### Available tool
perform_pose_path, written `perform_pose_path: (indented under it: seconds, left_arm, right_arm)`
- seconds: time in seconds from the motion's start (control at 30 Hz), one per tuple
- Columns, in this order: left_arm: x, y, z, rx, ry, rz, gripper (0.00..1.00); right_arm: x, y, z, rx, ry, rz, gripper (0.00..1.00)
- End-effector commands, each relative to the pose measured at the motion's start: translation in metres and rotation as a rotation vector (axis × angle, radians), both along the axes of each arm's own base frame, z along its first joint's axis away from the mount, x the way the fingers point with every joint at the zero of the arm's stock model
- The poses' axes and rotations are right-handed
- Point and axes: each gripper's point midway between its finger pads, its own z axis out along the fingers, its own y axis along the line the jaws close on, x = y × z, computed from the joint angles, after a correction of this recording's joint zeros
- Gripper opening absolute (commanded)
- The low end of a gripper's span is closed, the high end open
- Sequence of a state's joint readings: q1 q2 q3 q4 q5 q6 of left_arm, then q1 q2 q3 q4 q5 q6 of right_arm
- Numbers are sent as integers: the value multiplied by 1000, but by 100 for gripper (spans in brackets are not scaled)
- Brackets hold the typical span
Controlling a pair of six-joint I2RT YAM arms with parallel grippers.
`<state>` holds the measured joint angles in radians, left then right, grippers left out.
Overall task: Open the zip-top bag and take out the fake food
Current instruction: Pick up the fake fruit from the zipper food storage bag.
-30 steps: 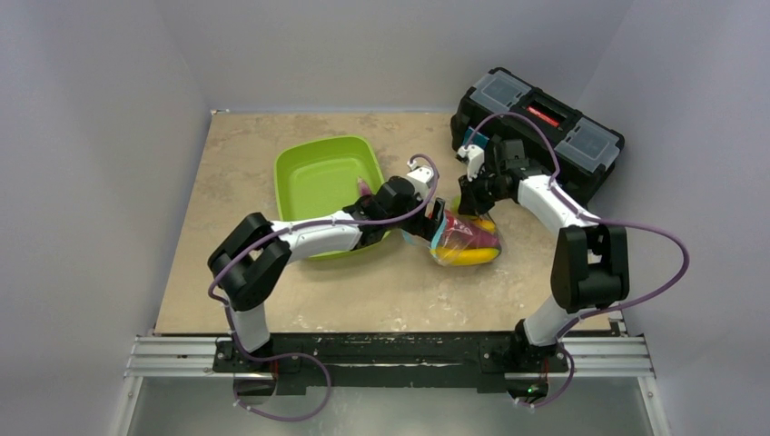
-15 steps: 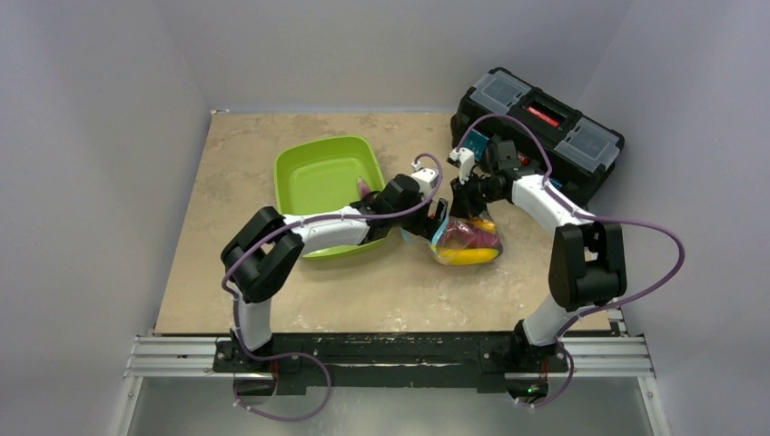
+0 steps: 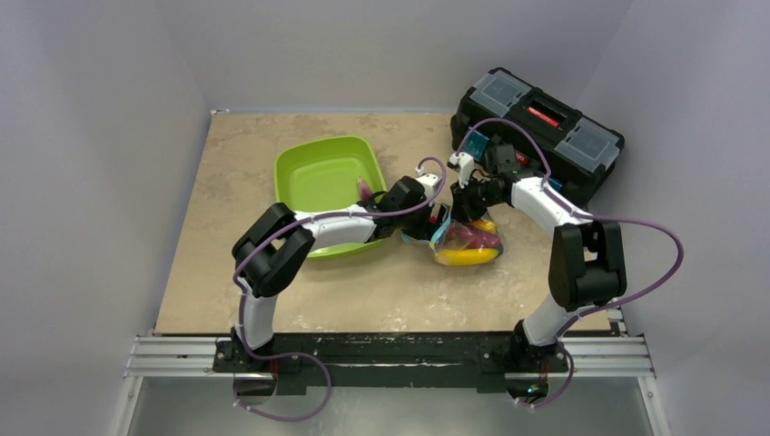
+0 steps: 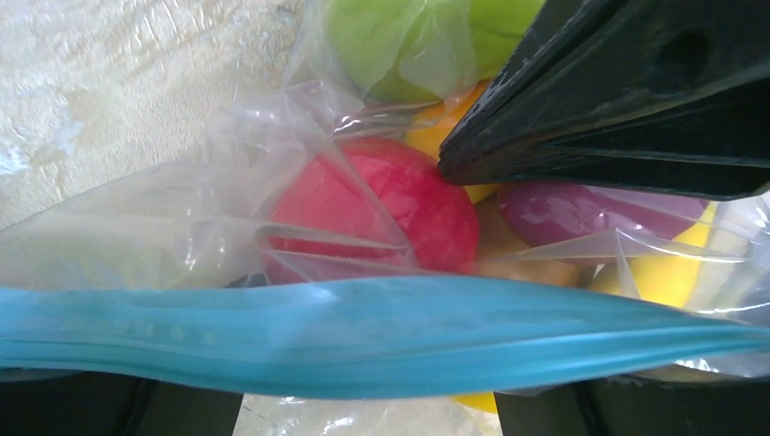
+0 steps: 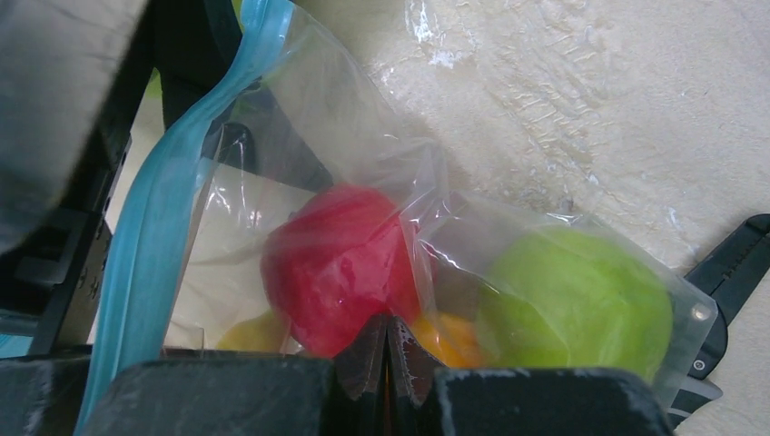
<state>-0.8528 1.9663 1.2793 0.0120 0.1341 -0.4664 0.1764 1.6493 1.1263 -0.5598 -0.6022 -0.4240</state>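
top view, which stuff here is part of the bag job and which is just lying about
Part of the job:
- zip-top bag, teal zipper strip
- fake food inside it: red, green, yellow, orange and purple pieces

Just lying about:
- green tray, left of the bag, not named in the job
- black toolbox, far right corner

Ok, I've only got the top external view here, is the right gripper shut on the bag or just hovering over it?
Observer: Shut on it. In the right wrist view the right gripper pinches a fold of the zip-top bag right against the red apple.
Operator: And the left one, is it on the zipper?
Observer: No. The left gripper is open; in its wrist view the teal zipper strip runs crosswise in front of its spread fingers, unclamped.
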Motion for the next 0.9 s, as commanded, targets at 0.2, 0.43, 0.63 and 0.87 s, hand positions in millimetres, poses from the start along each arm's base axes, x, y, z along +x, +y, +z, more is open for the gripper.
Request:
perform_pose_path:
  seconds: [0.2,0.43,0.63,0.87]
  left_arm:
    - [2,-14,1,-33,18,-27,83]
    - [6,-17,5,-44,4,-20,69]
    - [7,-10,26,-45,-61,-35,24]
    - [2,0,58,-52,-132,-63,0]
  right_arm:
    - [-6,6,-3,28,4,32,1]
    - [-10,6,-5,27,5,41,1]
    - [-12,4,-3,21,-11,46,1]
    - [-15,3,-4,17,-19,48,1]
